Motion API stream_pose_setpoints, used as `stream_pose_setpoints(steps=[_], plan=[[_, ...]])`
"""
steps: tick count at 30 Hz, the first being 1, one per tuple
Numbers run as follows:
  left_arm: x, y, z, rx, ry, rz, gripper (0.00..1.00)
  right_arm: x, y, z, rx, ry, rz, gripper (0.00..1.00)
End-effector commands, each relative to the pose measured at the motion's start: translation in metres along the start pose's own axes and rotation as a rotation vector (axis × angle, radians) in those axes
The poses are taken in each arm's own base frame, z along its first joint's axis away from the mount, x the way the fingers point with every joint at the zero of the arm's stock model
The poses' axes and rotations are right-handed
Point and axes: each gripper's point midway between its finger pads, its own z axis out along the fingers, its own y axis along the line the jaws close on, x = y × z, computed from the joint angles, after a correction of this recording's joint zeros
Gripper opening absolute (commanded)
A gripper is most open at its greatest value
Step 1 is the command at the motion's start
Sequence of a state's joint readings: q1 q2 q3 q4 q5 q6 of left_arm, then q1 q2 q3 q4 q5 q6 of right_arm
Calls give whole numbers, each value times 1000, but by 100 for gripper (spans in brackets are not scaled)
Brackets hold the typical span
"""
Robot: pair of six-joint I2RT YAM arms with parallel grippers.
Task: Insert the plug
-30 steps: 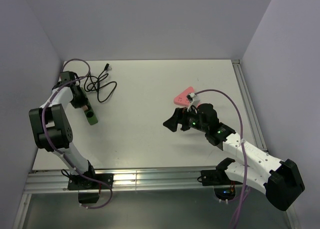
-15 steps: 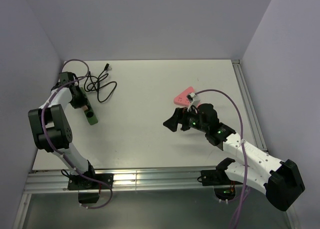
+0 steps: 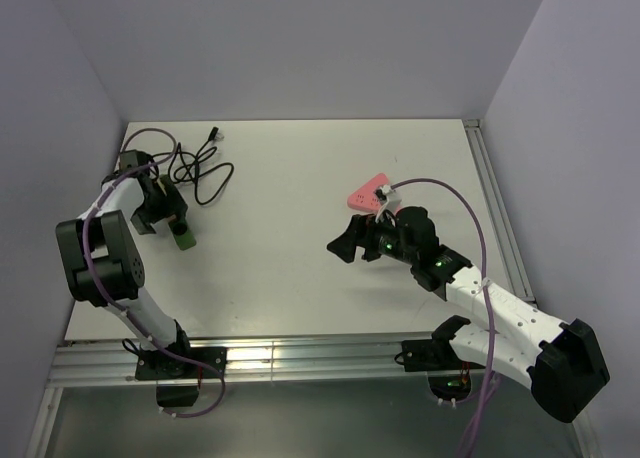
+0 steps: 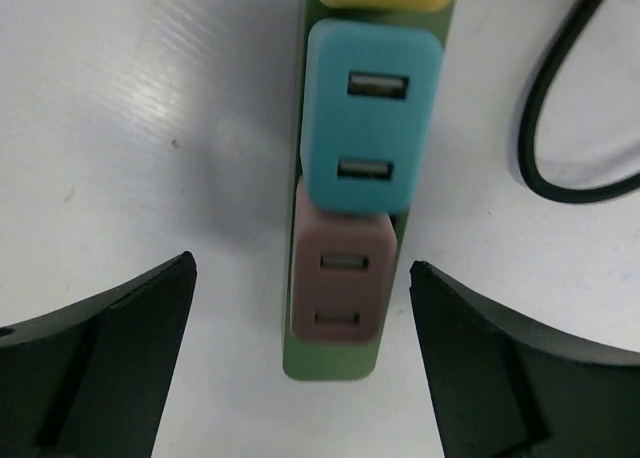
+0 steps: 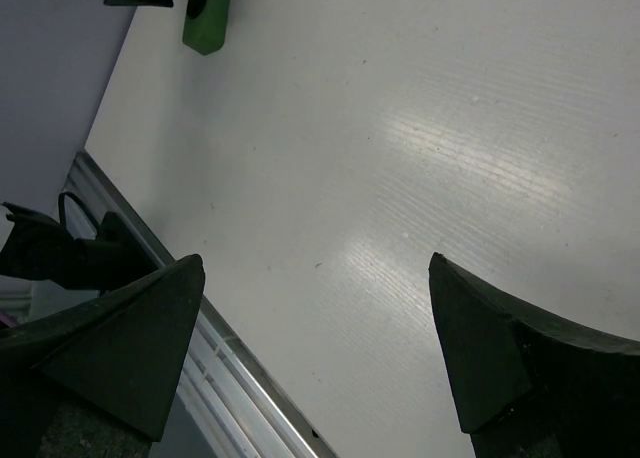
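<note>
Insertion, we judge, is done: left gripper (image 4: 302,268) and right gripper (image 5: 316,263) jaws spread empty, cable (image 4: 527,143) loose beside the socket strip (image 4: 372,128).

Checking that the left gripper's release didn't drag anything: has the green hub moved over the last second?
No. The green hub lies at the same spot and angle, just as far from the black cable.

Overhead, two wrist close-ups; shared hub (image 4: 345,168)
</note>
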State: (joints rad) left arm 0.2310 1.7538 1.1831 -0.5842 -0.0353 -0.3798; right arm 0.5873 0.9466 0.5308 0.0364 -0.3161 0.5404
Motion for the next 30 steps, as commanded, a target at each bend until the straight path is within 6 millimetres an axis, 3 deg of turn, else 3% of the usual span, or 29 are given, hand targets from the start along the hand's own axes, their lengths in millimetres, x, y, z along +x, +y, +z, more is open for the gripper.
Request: stream_pose_setpoints(steps=[1,7,18,23,24,30], plan=[[-18,-7,-41,37,-109,-23,93,-7,0,-1,-9,-29,-15,100],[-21,-26,-73,125,-173,-24,97,-6,-5,1,-8,-21,-1,100],[-14,-89,-150,512,-311,47,100,-9,-30,2,87,-21,13,100],[3,-112,-180,688,-340,105,99,-16,-33,3,115,-26,14,100],[6,-115,-184,713,-341,100,99,-10,-38,2,142,5,26,100],[42,-144,-208,949,-357,95,100,-12,-36,-3,163,-3,84,100]])
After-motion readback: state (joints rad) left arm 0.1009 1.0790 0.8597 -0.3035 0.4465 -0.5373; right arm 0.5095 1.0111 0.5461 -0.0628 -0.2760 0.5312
